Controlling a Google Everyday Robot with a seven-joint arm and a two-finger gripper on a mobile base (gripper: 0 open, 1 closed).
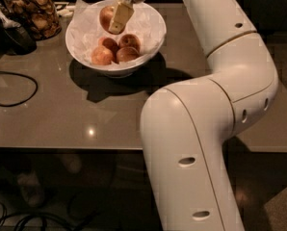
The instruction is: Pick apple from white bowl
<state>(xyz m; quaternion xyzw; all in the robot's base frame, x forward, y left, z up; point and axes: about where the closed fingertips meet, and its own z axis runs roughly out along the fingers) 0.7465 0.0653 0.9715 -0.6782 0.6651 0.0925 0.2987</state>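
The white bowl [148, 44] stands at the back of the table, lined with crinkled white paper. My gripper [115, 20] is over the bowl, shut on the apple [106, 16], a round red-orange one, and holds it raised above the bowl's inside. One tan finger [120, 17] covers the apple's right side. Four reddish apples [115, 49] lie on the paper in the bowl's bottom, below the held apple.
A glass jar of brown snacks [30, 13] stands at the back left, next to dark objects [13, 40]. A black cable [13, 88] loops on the grey table's [61, 114] left side. My large white arm [206, 105] fills the right half. The table's front edge runs across the middle.
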